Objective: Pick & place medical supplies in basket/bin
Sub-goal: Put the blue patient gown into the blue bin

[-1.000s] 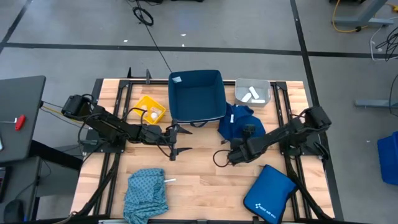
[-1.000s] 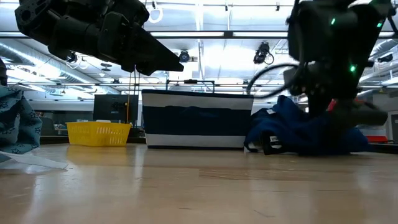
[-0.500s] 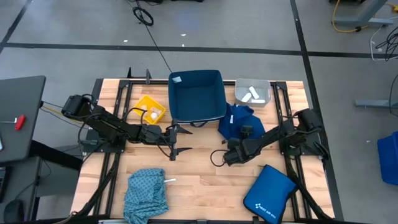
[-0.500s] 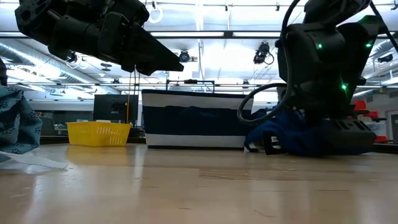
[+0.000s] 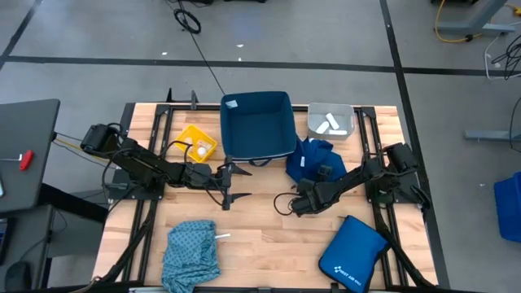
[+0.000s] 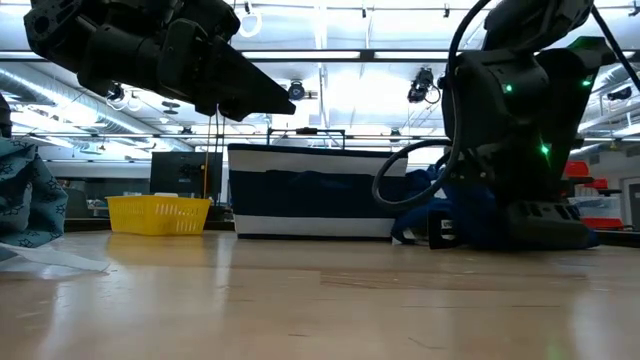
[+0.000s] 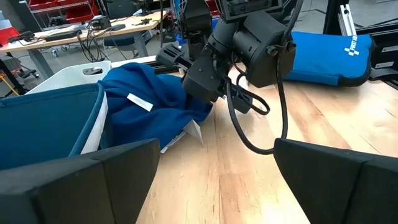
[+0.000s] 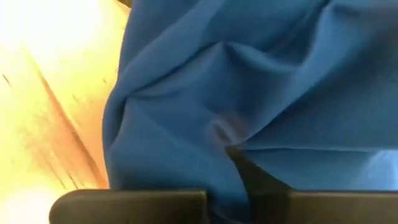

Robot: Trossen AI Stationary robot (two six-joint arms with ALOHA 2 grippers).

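While the left gripper (image 5: 227, 184) hangs above bare wood mid-table w/ fingers spread wide and nothing in them, the right gripper (image 5: 308, 189) is down at the near edge of the dark blue cloth (image 5: 310, 158), fingers pinched together on a fold of it; the wrist view is all blue fabric bunched betw. the tips. That cloth sits crumpled just in front of the navy tub (image 5: 257, 124) and the pale grey tub (image 5: 330, 120), which has white packets (image 5: 329, 124) inside. Yellow tub (image 5: 197, 144) is to the left of the navy one, something small and white in it. Teal cloth (image 5: 192, 249) lies heaped at the near-left edge, and the royal-blue pouch (image 5: 352, 253) lies flat at near-right, by the right arm.
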